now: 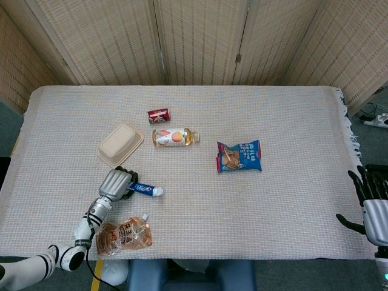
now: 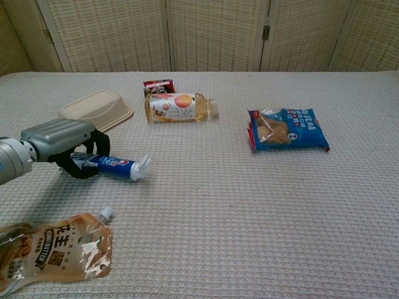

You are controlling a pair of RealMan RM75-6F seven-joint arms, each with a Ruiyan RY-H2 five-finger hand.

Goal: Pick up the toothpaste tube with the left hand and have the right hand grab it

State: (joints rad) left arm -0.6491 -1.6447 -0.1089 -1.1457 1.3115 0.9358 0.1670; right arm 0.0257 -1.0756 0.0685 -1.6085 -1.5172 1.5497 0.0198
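Grey left hand [image 1: 115, 183], at seven o'clock on the counter [image 1: 291, 115] in your head view, curls around the toothpaste tube [image 1: 144, 190]. Right hand [image 1: 373, 203], fingers spread, waits at four o'clock. Chest view: tube tail gripped, cap end tilted barely off the cloth; lift and handover remain.
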